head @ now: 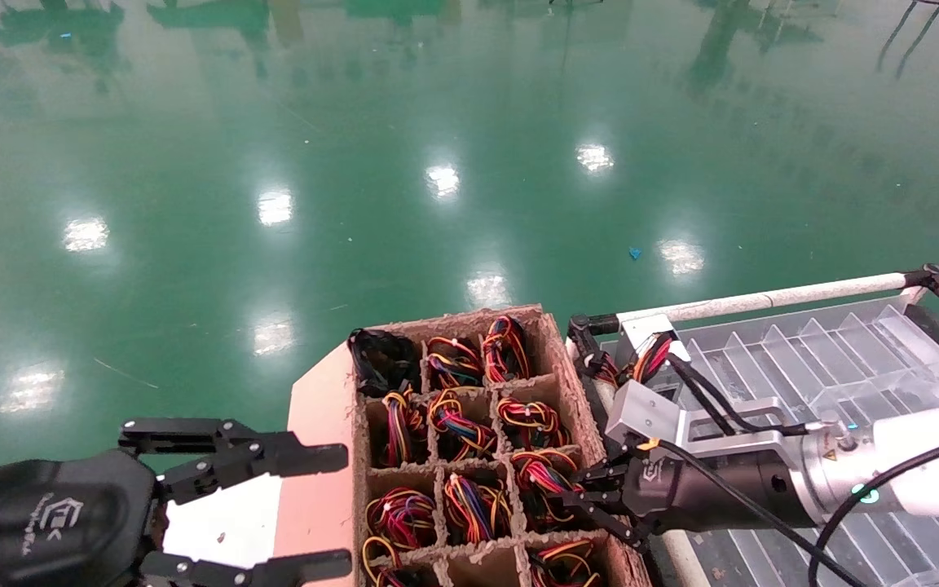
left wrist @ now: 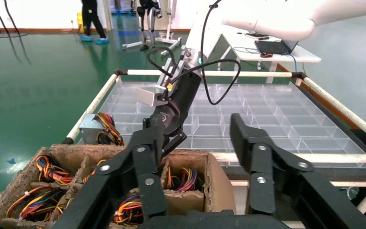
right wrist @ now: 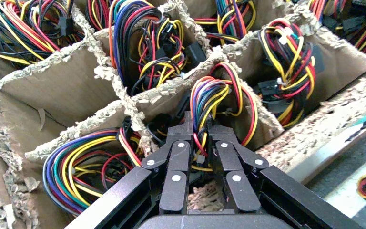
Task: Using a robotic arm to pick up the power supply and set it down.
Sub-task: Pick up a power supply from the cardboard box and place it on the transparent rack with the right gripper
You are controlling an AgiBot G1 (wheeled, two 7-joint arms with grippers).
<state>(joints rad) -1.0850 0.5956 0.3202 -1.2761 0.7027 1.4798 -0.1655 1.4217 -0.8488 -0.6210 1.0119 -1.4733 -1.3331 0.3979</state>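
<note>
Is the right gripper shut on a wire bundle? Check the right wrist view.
Yes. The right gripper has its fingers pinched together on the looped wires of a power supply in a cell of the cardboard box.

A cardboard divider box sits front and centre, wire bundles in its compartments. To its right lies a clear partitioned tray, one power supply standing in the tray's far-left corner beside the box. The right hand reaches into a right-column compartment, closed on a bundle. The left hand hovers spread left of the box.
</note>
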